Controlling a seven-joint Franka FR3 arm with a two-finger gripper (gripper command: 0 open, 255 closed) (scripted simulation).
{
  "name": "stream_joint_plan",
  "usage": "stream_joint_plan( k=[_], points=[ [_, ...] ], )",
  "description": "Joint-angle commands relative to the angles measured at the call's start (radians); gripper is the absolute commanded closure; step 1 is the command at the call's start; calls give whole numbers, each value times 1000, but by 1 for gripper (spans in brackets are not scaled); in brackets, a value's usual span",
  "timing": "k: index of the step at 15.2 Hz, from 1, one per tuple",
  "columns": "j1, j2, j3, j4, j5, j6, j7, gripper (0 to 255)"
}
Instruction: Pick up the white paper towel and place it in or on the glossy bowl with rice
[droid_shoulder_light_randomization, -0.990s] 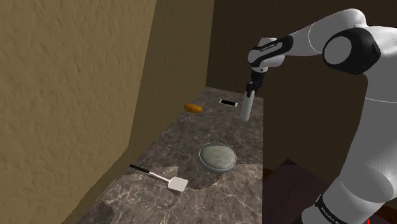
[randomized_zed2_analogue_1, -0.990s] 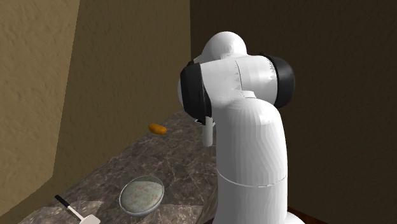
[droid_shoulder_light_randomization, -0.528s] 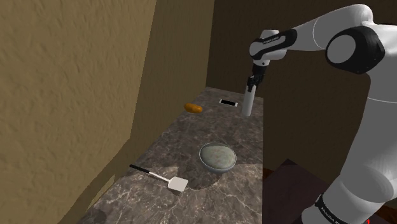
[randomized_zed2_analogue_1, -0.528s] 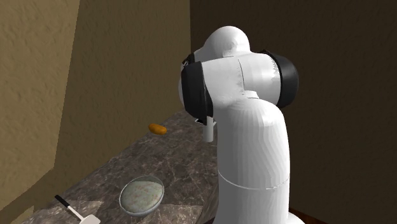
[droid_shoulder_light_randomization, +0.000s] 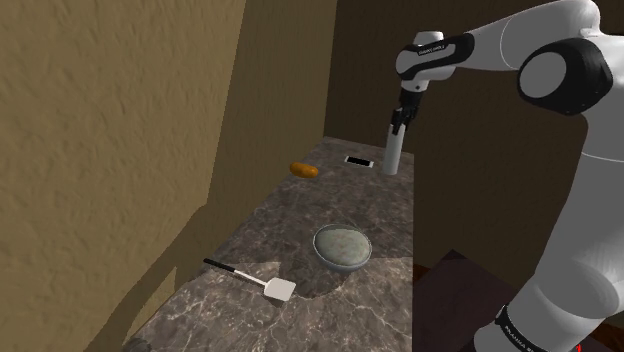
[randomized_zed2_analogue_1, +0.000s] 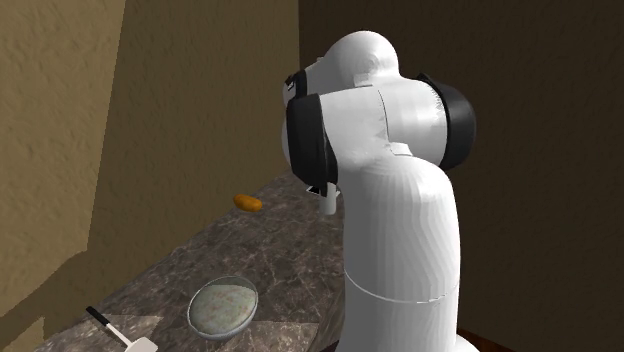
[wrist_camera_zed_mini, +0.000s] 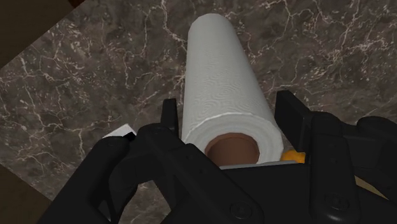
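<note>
The jaws are clamped on the top end of the white paper towel roll with a brown cardboard core (wrist_camera_zed_mini: 222, 83), holding it upright at the far end of the dark marbled surface (droid_shoulder_light_randomization: 300, 215). The glossy round bowl of rice (droid_shoulder_light_randomization: 342, 247) sits well apart from the roll, nearer the surface's near end.

Dim overall; soft shadow on wall (droid_shoulder_light_randomization: 120, 150); far corner murky, perhaps unlit.

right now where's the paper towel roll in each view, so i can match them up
Shoulder view: paper towel roll upright, hanging from the tool, right of centre near the top.
Second exterior view: a white sliver at the arm's left edge, mid-picture.
Wrist view: the roll clasped in the tool, brown core towards the camera.
Shared landmark: the orange object on the counter.
</note>
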Motion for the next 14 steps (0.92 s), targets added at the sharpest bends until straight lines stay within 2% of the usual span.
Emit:
stream_joint_plan(
  k=[1,8,14],
  points=[
    [-2,2,-1,31,0,-29,-1,255],
    [-5,2,-2,117,0,-116,-1,255],
    [83,-186,36,-82,-73,-98,129,255]
  ],
)
